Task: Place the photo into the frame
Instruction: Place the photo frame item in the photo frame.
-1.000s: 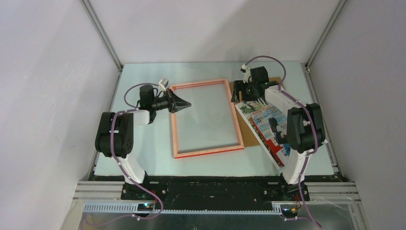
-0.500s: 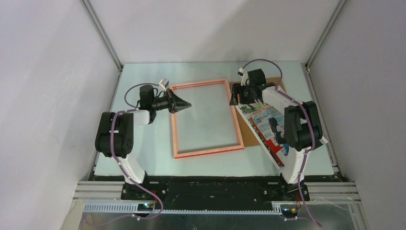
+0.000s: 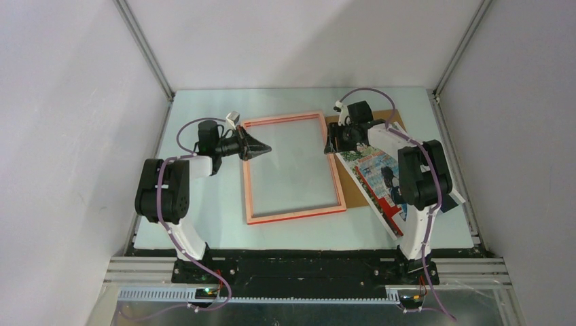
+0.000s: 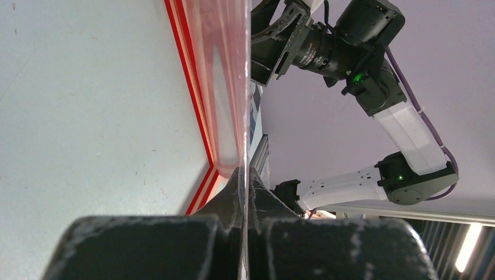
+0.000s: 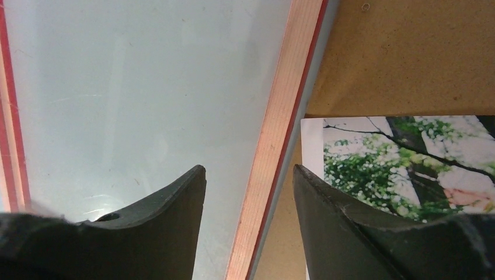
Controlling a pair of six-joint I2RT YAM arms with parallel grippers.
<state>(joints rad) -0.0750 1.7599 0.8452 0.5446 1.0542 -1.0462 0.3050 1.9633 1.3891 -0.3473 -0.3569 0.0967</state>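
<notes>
Lying flat on the pale grey-green table just beyond the arm bases, the thin rectangular frame showed its pale orange-pink face upward, with glossy red along its edges and its long rails running away from the arms. To its right, partly beneath the right arm, the large rectangular paper photo lay picture-side up at a slant, its colourful print of foliage and red visible. It rested on a flat brown backing board, and a strip of that board showed between the print and the frame's right rail.

Farther back, the left gripper reached in level from the left across the frame's left rail, near the far-left corner. In the left wrist view its black fingers were clenched with almost no gap, and the frame's edge only lined up with the slit between them, so it was not grasping that rail.

Opposite it, the right gripper pointed down over the far part of the right rail, partly open and closing. In the right wrist view the rail passed between the fingertips: one finger hung over the pale surface inside the frame, the other over the photo's corner and the board. Whether either finger touched anything could not be told.
</notes>
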